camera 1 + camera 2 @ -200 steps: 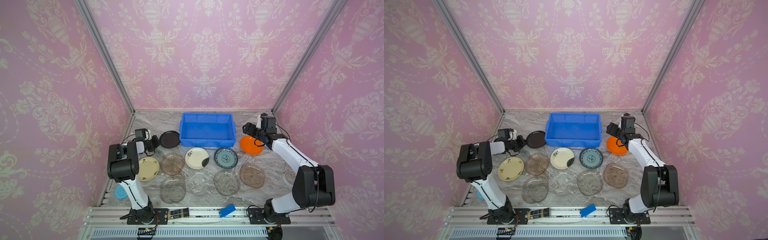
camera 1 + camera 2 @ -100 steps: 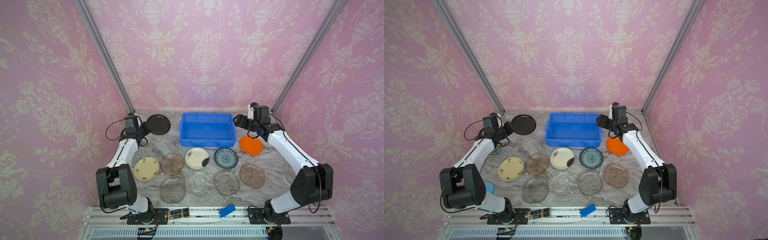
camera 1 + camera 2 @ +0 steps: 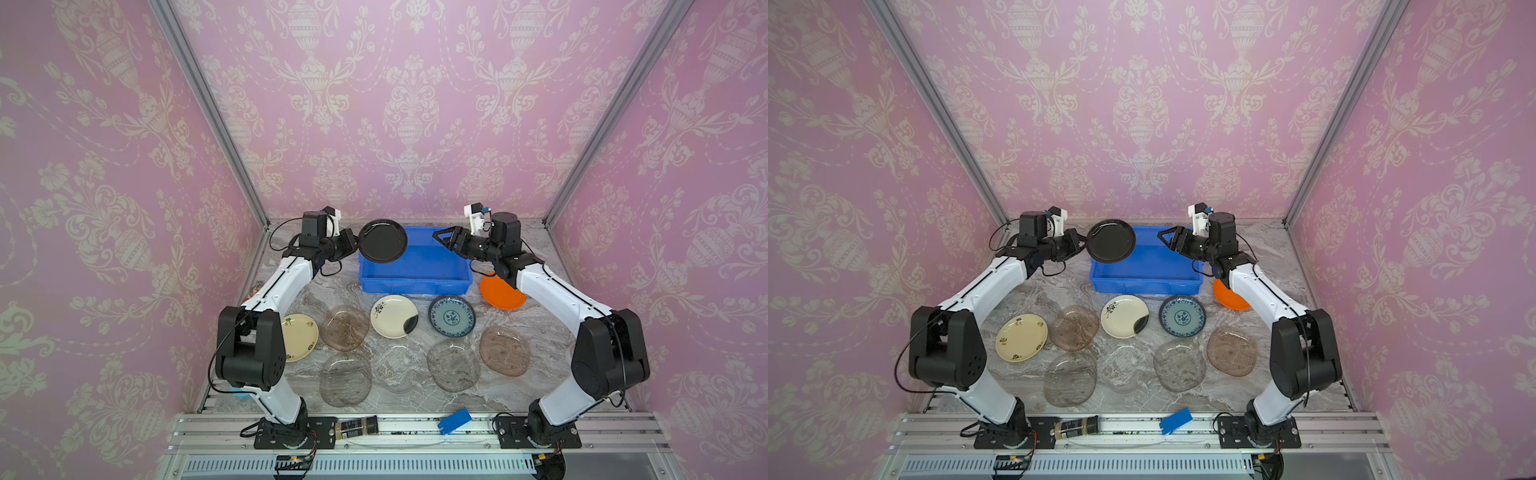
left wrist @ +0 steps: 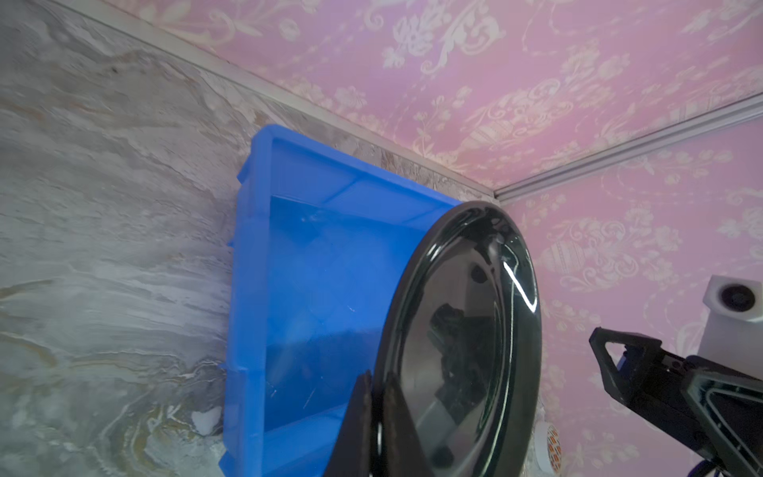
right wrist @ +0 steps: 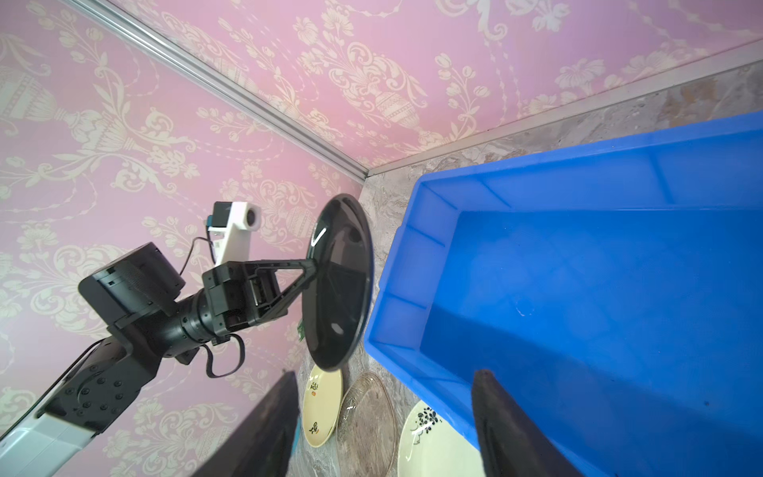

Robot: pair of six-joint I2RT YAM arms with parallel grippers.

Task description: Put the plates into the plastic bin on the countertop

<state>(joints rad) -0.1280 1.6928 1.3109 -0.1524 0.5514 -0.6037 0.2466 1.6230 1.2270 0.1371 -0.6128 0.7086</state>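
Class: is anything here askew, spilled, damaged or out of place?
No spills or breaks. The black plate hangs tilted in the left gripper, above the left end of the plastic bin; a jar lies on the front rail.

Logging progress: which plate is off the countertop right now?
The black plate, pinched at its rim by the left gripper above the left end of the blue bin; every other plate lies flat on the countertop.
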